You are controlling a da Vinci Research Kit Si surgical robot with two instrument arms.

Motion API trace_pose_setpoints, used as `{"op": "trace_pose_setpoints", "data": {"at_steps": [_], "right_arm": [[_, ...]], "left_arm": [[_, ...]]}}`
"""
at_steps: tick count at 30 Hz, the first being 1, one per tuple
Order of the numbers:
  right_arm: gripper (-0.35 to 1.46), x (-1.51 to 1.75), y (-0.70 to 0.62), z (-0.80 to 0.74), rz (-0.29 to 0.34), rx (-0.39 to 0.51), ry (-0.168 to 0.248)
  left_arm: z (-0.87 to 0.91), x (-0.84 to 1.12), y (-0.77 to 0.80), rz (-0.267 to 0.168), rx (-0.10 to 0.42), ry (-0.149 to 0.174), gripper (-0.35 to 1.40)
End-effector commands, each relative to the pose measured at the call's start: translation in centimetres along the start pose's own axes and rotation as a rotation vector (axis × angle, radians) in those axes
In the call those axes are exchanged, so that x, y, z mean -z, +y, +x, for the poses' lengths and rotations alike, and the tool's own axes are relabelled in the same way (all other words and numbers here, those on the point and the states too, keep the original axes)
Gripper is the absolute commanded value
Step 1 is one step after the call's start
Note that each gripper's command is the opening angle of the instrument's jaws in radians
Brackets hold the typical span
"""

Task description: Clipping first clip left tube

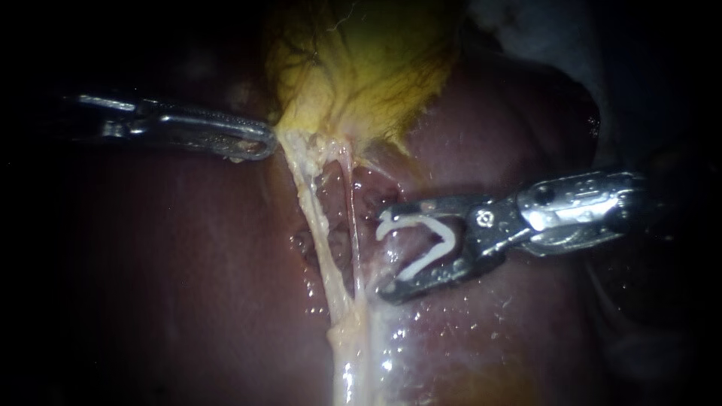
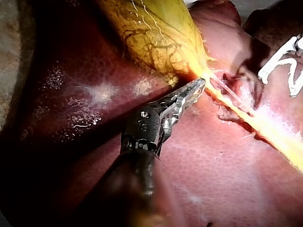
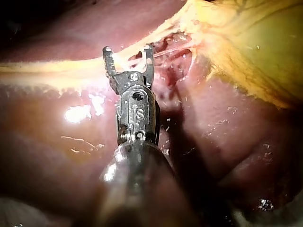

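Note:
The yellow gallbladder (image 1: 361,68) hangs above the dark red liver (image 1: 188,263). From its neck two pale tubes run down: the thicker left tube (image 1: 320,225) and a thin right tube (image 1: 353,218). My left instrument (image 1: 263,143) has its jaws shut on the gallbladder's neck; the same grip shows in the left wrist view (image 2: 198,87). My right instrument (image 1: 385,252) holds an open white clip (image 1: 429,240) between wide jaws, just right of the thin tube and touching neither tube. In the right wrist view its jaws (image 3: 128,52) stand spread before the pale tube band (image 3: 57,68).
Wet, glistening liver (image 2: 213,161) surrounds the tubes, with a raw red pit (image 1: 368,195) between them and the clip. Pale fatty tissue (image 1: 350,361) continues downward where the tubes join. The gallbladder (image 3: 255,52) lies beside the left instrument's tip.

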Motion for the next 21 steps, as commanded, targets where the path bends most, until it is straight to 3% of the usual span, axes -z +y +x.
{"op": "trace_pose_setpoints", "data": {"at_steps": [1, 10, 21], "right_arm": [[0.60, -0.04, 0.01, -0.02, 0.008, -0.011, 0.006], [0.60, -0.35, 0.18, -0.28, 0.052, -0.102, 0.013], [0.58, -0.64, 0.42, -0.76, 0.121, -0.186, -0.014]], "left_arm": [[0.00, 0.00, 0.00, -0.001, 0.000, 0.000, -0.35], [0.00, 0.00, -0.02, -0.002, 0.001, 0.000, -0.35], [-0.01, 0.00, -0.03, -0.005, 0.001, -0.001, -0.35]]}}
